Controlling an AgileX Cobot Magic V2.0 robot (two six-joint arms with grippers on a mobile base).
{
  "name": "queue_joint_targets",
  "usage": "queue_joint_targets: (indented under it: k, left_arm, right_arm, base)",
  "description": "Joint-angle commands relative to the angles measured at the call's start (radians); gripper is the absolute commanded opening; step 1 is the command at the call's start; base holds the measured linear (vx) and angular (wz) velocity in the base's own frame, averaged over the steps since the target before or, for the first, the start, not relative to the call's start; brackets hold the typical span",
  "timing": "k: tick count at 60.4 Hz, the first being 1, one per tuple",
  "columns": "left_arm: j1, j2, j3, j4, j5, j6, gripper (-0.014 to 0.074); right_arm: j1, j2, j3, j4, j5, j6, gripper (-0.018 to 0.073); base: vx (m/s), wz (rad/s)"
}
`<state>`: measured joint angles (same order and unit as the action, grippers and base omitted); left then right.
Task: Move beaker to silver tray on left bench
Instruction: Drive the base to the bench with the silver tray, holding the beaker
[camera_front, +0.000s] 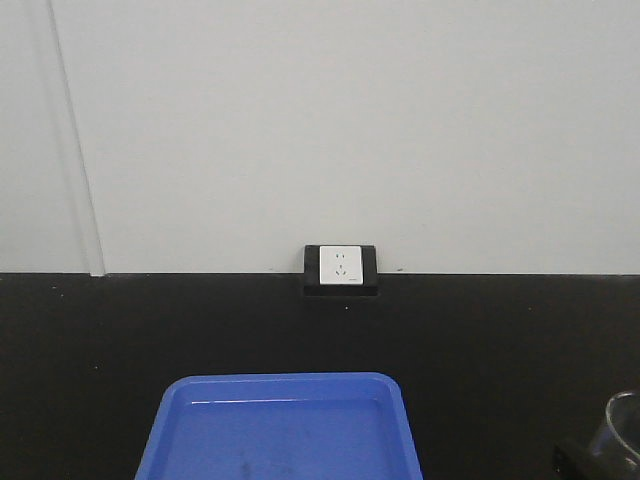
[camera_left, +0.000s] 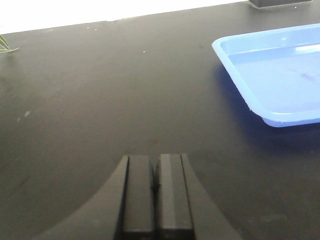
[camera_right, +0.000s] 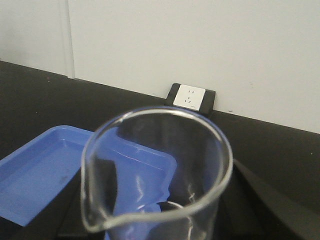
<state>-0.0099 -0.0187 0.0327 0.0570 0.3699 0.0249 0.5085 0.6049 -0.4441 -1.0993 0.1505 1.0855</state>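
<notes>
Rightward of the blue tray (camera_front: 290, 440), the right claw (camera_right: 167, 212) clamps the beaker (camera_right: 156, 175); the left claw (camera_left: 156, 186) sits closed

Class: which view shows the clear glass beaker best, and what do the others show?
The right wrist view: the beaker fills the frame, rim and pour lip clear. The front view catches only its edge at the lower right corner. The left wrist view shows none of it.
</notes>
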Motion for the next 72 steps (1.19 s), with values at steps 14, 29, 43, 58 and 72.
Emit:
queue_joint_targets:
  k: [14, 29, 43, 58, 72]
  left_arm:
    - [-0.006, -0.008, 0.02, -0.003, -0.075, -0.002, 0.0001]
    - [-0.006, -0.008, 0.02, -0.003, -0.075, -0.002, 0.0001]
    - [-0.006, -0.008, 0.02, -0.003, -0.075, -0.002, 0.0001]
    - [-0.006, -0.008, 0.02, -0.003, -0.075, -0.002, 0.0001]
    - [-0.006, -0.008, 0.02, -0.003, -0.075, -0.002, 0.0001]
  right_arm:
    - [-0.003, 0.001, -0.03, -0.015, -0.031, -0.003, -0.0011]
    - [-0.003, 0.001, -0.03, -0.015, -0.031, -0.003, -0.0011]
    - [-0.003, 0.001, -0.03, -0.015, -0.031, -0.003, -0.0011]
    - [-0.003, 0.001, -0.03, -0.015, -0.031, -0.004, -0.0011]
    - [-0.003, 0.001, -0.03, -0.015, -0.031, -0.004, -0.0011]
  base:
    - [-0.01, -0.04]
    - [-0.08, -0.21]
    - [-0.13, -0.34]
    - [-0.18, -0.26]
    - [-0.25, -0.01]
